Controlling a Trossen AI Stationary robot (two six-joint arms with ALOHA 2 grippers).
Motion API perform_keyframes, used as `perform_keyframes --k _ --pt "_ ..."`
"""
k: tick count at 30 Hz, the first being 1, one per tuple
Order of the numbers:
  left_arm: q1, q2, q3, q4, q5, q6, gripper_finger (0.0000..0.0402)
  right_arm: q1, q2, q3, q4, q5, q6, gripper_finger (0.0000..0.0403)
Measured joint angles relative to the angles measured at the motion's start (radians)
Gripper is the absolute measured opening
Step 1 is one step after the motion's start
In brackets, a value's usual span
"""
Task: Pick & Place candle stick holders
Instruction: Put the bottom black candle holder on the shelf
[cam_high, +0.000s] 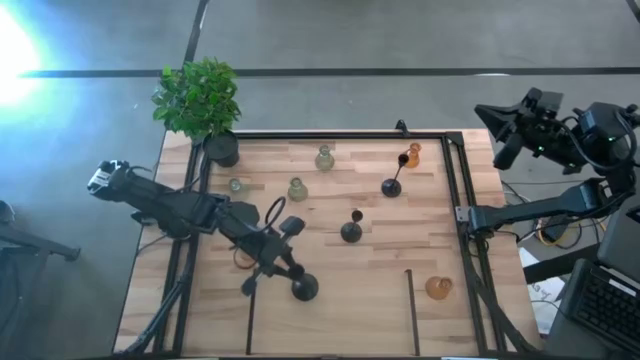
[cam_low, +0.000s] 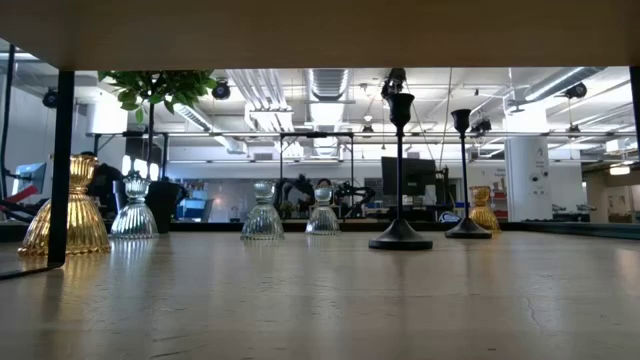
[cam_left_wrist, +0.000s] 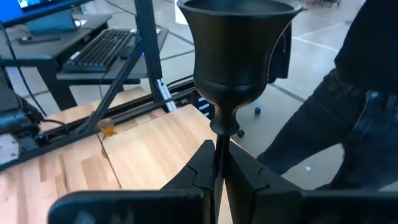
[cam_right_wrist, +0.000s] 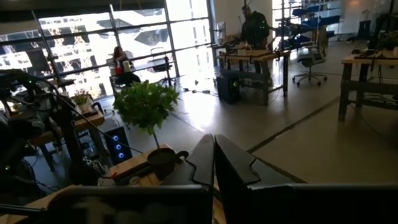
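The left end effector (cam_left_wrist: 219, 177) pinches the thin stem of a tall black metal candle holder (cam_left_wrist: 239, 59), low in the picture, already lifted. The right end effector (cam_right_wrist: 214, 163) waits closed, upper right.

Two dark, almost black robot arms, each built of slim tubular links joined by chunkier rounded joints. The left arm (cam_high: 165, 203) has a small white-and-grey block at its outer end, and a thin dark cable loops beside its wrist. The right arm (cam_high: 545, 205) carries bulky, angular black housings at its upper end. Each gripper's fingers (cam_left_wrist: 205, 171) are matte black, wedge-shaped, tapering to narrow tips.
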Motion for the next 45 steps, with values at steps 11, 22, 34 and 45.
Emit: perform_keyframes --k 11,22,34,45 --pt "0.055 0.000 -0.009 0.011 0.109 -0.025 0.0018 0.000 -0.002 0.000 0.000 0.002 -0.003 0.0008" --pt "0.070 0.001 -0.095 0.137 0.134 -0.035 0.0018 0.000 -0.002 0.000 0.000 0.013 -0.001 0.0008" --pt "0.083 0.000 -0.095 0.097 0.135 -0.033 0.0018 0.000 -0.002 0.000 0.000 0.014 -0.003 0.0008" --pt "0.085 0.002 -0.109 0.116 0.153 -0.037 0.0018 0.000 -0.002 0.000 0.000 0.015 -0.003 0.0008"
